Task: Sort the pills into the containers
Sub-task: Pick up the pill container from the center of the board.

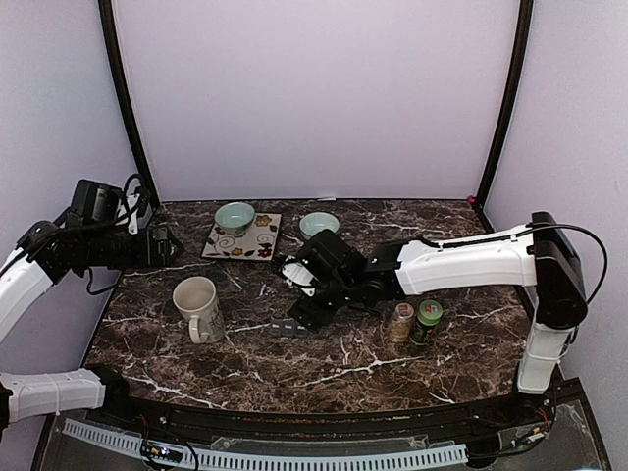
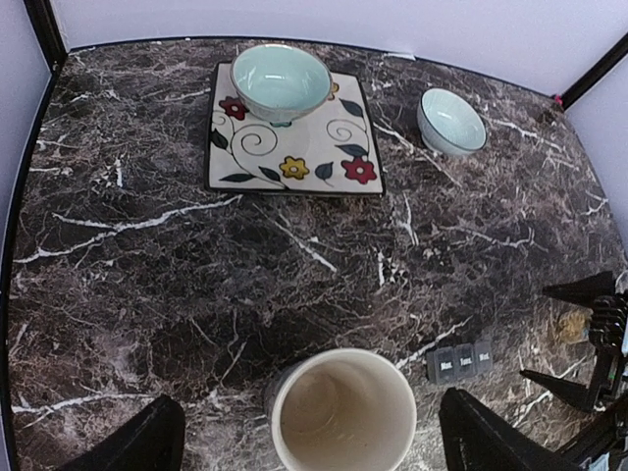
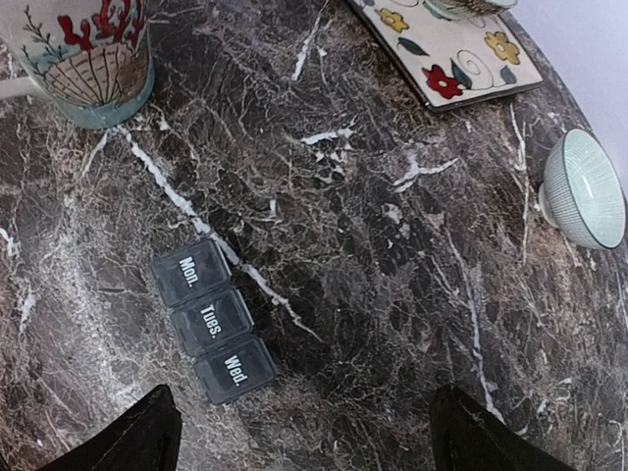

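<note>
A dark three-cell pill organizer [image 3: 211, 329] marked Mon., Tues., Wed. lies flat on the marble table with all lids shut, also seen as the organizer [image 1: 289, 326] and the organizer [image 2: 459, 360]. Two small pill bottles, one tan [image 1: 400, 322] and one green-capped [image 1: 427, 322], stand to its right. No loose pills show. My right gripper [image 3: 304, 417] hovers open just right of the organizer, nothing between its fingers; from above the right gripper [image 1: 299, 299] is at mid-table. My left gripper [image 2: 309, 407] is open, high over the table's left edge [image 1: 167, 245].
A cream mug [image 1: 199, 307] stands left of the organizer. A flowered square plate [image 1: 257, 240] at the back carries a pale green bowl [image 1: 235, 217]. A second small bowl [image 1: 319, 225] sits on the table to its right. Walls enclose three sides.
</note>
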Robot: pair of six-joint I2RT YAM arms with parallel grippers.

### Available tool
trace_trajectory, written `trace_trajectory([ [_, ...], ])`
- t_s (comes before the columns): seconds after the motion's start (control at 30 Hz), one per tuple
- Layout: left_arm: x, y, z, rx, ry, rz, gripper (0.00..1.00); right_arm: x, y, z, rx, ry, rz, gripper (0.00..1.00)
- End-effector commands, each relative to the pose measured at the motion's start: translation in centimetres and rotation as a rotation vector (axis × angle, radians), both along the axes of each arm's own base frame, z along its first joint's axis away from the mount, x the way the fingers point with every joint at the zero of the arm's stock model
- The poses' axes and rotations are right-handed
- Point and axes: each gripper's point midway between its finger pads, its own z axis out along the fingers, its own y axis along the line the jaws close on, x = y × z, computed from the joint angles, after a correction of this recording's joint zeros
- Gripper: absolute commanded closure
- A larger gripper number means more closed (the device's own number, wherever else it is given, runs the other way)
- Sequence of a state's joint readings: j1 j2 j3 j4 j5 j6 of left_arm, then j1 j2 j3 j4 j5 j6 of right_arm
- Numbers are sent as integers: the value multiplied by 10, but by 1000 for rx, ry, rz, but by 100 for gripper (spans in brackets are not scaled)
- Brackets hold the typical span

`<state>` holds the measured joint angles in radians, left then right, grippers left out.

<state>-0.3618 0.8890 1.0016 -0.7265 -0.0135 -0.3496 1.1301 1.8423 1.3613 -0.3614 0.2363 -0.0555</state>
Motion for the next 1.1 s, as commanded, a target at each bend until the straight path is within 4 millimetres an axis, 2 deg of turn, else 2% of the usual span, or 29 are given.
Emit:
trace_trajectory([
  [0.0, -11, -2, -4, 88, 40, -26, 7, -3, 14, -10, -24, 4, 65, 10],
  [0.17, -16, -5, -2, 110, 44, -41, 8, -3, 21, -24, -64, 11, 113, 5],
  [0.43, -17, -11, 2, 110, 48, -56, 8, -3, 28, -45, -120, 21, 160, 4],
  [0.67, -17, -14, 5, 101, 42, -63, 9, -6, 31, -56, -131, 43, 190, 4],
  [1.07, -15, -19, 5, 107, 41, -88, 9, 3, 28, -66, -151, 59, 204, 4],
])
